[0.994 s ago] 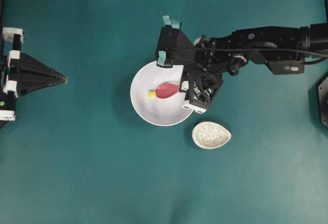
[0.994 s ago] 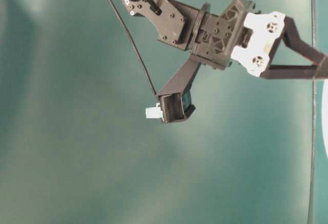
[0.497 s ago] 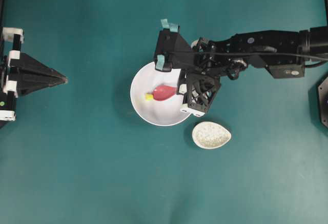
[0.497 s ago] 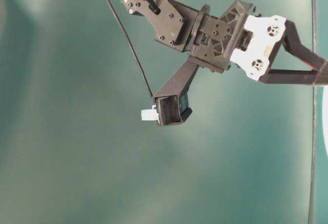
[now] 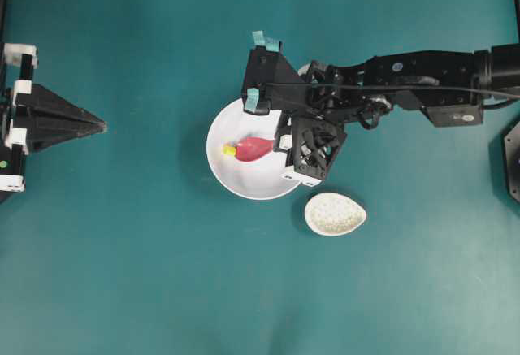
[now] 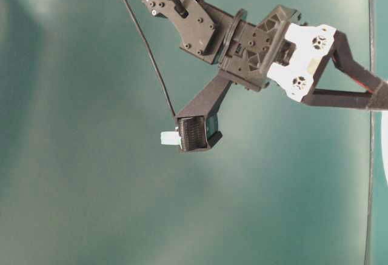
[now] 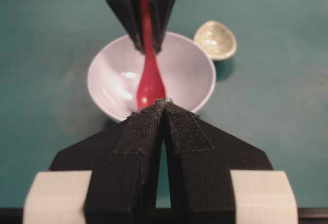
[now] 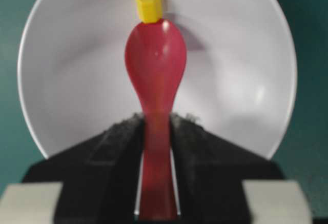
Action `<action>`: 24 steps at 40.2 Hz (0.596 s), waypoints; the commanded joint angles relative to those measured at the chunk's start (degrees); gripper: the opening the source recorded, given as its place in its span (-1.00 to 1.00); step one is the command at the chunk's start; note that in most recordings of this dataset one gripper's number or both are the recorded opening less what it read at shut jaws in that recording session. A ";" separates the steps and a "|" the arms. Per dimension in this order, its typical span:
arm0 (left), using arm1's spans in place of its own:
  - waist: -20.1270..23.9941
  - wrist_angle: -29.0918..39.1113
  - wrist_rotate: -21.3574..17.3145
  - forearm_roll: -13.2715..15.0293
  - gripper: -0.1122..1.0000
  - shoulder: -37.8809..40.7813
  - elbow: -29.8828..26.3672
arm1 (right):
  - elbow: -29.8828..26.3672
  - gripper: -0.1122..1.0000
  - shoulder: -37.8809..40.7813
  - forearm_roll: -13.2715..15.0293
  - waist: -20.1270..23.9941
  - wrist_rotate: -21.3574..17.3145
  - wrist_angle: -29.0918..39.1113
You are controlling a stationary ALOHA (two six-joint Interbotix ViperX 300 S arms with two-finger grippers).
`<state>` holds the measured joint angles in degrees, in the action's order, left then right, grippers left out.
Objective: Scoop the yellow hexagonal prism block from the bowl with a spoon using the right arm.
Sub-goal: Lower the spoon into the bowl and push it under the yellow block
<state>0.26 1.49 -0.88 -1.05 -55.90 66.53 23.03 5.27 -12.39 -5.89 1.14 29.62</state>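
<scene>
The white bowl point(image 5: 244, 183) point(image 8: 241, 80) point(image 7: 195, 75) sits mid-table. My right gripper point(image 5: 281, 139) point(image 8: 156, 124) point(image 7: 147, 44) reaches over its right rim, shut on the short handle of the pink-red spoon point(image 5: 253, 148) point(image 8: 155, 75) point(image 7: 149, 83). The spoon's scoop lies inside the bowl, pointing left. The small yellow hexagonal prism block point(image 5: 229, 150) point(image 8: 149, 7) rests on the bowl's floor, touching the tip of the scoop but not inside it. My left gripper point(image 5: 101, 126) point(image 7: 164, 103) stays far to the left, shut and empty, pointing at the bowl.
A small speckled off-white egg-shaped dish point(image 5: 335, 213) point(image 7: 216, 39) stands just below and right of the bowl, close under the right wrist. Teal tabletop point(image 5: 162, 274) surrounds everything.
My right gripper has moved left with the spoon. The scoop's tip has pushed the yellow block a little leftward across the bowl. The left arm has not moved.
</scene>
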 commanded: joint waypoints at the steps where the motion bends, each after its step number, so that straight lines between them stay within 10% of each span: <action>1: 0.09 -0.62 -0.09 -0.18 -0.81 0.35 -1.05 | -1.32 -0.40 -0.62 0.09 0.18 0.09 -0.79; 24: 0.09 -0.62 -0.09 -0.18 -0.81 0.35 -1.05 | -1.32 -0.40 -1.14 1.14 0.18 0.26 -4.57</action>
<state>0.26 1.49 -0.88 -1.14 -55.99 66.53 23.03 5.27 -11.60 -5.80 1.32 26.02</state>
